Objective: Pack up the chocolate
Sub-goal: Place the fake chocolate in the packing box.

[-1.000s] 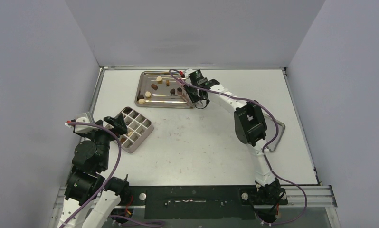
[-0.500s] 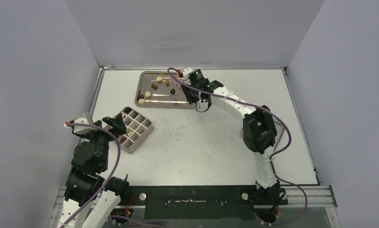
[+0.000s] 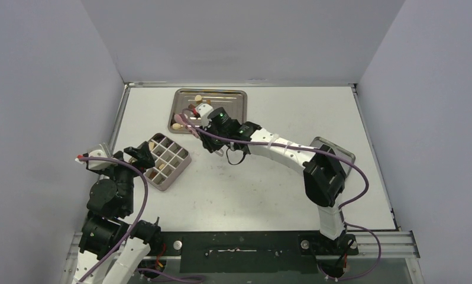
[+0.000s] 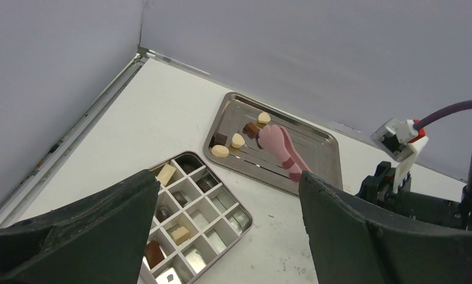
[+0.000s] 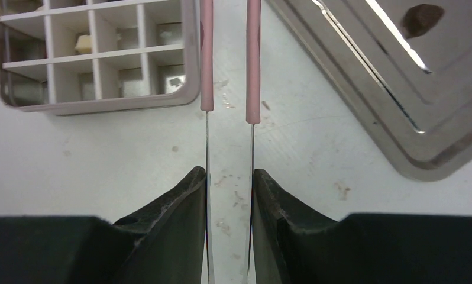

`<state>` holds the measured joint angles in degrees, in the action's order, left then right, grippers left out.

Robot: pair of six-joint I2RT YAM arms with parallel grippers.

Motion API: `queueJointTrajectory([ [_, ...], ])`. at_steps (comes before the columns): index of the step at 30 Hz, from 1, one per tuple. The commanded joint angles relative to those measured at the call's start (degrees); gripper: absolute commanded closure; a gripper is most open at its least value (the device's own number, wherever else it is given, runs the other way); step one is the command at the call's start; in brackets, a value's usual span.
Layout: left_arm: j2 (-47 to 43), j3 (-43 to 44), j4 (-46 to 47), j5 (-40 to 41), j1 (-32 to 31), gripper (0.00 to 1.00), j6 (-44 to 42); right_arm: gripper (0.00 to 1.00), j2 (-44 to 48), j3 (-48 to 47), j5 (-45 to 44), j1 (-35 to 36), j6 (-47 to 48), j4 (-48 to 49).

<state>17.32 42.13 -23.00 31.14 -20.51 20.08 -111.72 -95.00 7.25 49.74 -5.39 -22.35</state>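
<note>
Right gripper [image 5: 229, 177] is pressed shut on tongs [image 5: 253, 59]. Their two steel blades are pinched between the fingers, and the pink arms are set apart and parallel beyond them. Tong tips are cut off in the right wrist view, so a held piece cannot be confirmed.

Under the arms a narrow strip of bare table [image 5: 233, 136] is seen. It is bounded by the box [image 5: 189, 89] rim on one side and a tray [image 5: 364, 89] corner on the other. Neither edge is touched by the tongs. From the left wrist, the pink ends are seen above the tray's near half, close to a dark piece.

Chocolate [image 4: 220, 151] is split between two places. Cream and dark pieces are found on the tray, mostly toward its left end. Several box cells are filled with cream, brown and dark pieces, and bare metal is shown in the other cells.

Left gripper [image 4: 228, 180] is spread wide with nothing between its fingers, and is held at the box's left corner.

Box is set near the table's left edge and angled to it. Tray is set close to the back edge, under the rear wall [image 3: 239, 41]. Wide bare table is seen right of the box and in front of the tray, crossed only by the right arm.
</note>
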Motion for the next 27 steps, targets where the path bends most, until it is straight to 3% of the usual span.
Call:
queueJointTrajectory([
  [1,-0.4,1.2,1.1,0.7,0.4,0.14,-0.9,0.88,4.1,2.2,2.3,3.5,-3.8,5.2],
  [9,-0.4,1.2,1.2,0.4,0.3,0.14,-1.0,0.88,2.8,5.0,2.7,9.4,-4.9,6.5],
  [27,0.0,0.9,1.5,-0.2,0.3,0.14,-1.0,0.8,-3.4,2.9,2.5,11.0,-4.3,3.3],
])
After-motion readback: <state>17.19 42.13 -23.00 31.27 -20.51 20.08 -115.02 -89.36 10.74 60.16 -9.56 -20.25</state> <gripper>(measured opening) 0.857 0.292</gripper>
